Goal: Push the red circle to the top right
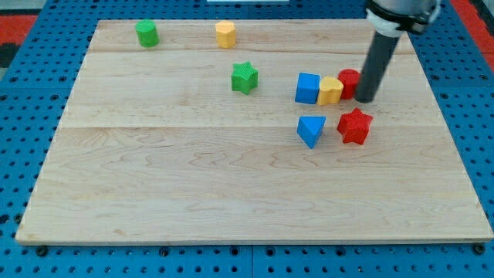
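Observation:
The red circle (348, 82) sits right of the board's middle, partly hidden behind my rod. It touches a yellow block (330, 90) on its left, which touches a blue cube (307, 88). My tip (364, 100) rests on the board right against the red circle's right side. A red star (355, 126) lies just below my tip.
A blue triangular block (310, 130) lies left of the red star. A green star (244, 78) is near the middle top. A green cylinder (147, 33) and a yellow hexagonal block (225, 34) stand along the top edge of the wooden board (193, 185).

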Controlling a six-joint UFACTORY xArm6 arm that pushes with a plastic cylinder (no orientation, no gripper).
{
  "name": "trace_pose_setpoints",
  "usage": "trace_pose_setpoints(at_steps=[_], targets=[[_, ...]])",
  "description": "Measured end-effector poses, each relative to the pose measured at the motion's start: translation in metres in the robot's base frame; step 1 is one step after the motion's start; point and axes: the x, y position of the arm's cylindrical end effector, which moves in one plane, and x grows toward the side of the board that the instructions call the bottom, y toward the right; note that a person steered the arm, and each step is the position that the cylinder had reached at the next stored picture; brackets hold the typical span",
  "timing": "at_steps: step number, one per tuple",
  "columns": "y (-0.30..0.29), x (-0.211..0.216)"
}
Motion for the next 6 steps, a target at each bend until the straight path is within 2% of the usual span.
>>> trace_pose_setpoints(at_steps=[2,3,4,5,6], targets=[[-0.001,-0.102],[0.021,-0.054],[-0.001,-0.031],[-0.062,-0.034],[-0.067,-0.066]])
